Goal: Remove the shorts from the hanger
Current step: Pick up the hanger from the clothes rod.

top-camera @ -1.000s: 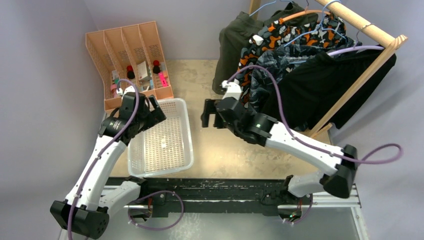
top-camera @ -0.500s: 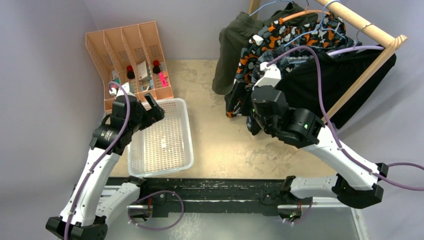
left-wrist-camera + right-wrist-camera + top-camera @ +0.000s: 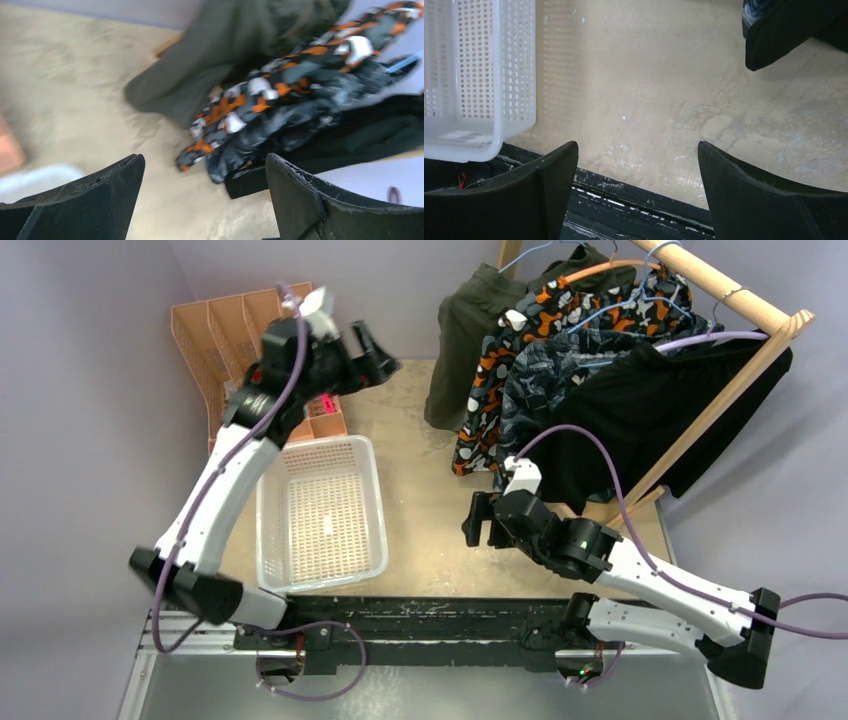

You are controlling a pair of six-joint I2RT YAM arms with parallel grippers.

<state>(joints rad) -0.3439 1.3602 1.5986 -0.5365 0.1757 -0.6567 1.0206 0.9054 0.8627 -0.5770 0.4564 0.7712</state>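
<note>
Four pairs of shorts hang on hangers from a wooden rail [image 3: 740, 295] at the back right: olive green [image 3: 470, 325], orange-black-white camouflage [image 3: 545, 315], blue-grey camouflage [image 3: 545, 380] and black [image 3: 640, 410]. In the left wrist view they show as olive [image 3: 225, 55], orange camouflage [image 3: 280, 85], blue-grey [image 3: 280, 135] and black [image 3: 360, 135]. My left gripper [image 3: 378, 352] is open and empty, raised high left of the olive pair. My right gripper [image 3: 478, 523] is open and empty, low over the table, below the hanging shorts. A black hem corner [image 3: 774, 35] shows in the right wrist view.
A white perforated basket [image 3: 320, 515] sits on the table at the left and also shows in the right wrist view [image 3: 479, 65]. A peach divided organizer [image 3: 225, 325] with small items stands behind it. The rack's wooden leg [image 3: 690, 430] slants down at the right.
My left arm has swung up from over the basket to the back, toward the shorts. My right arm went up to the hanging shorts, then drew back down to the table's near side, empty.
</note>
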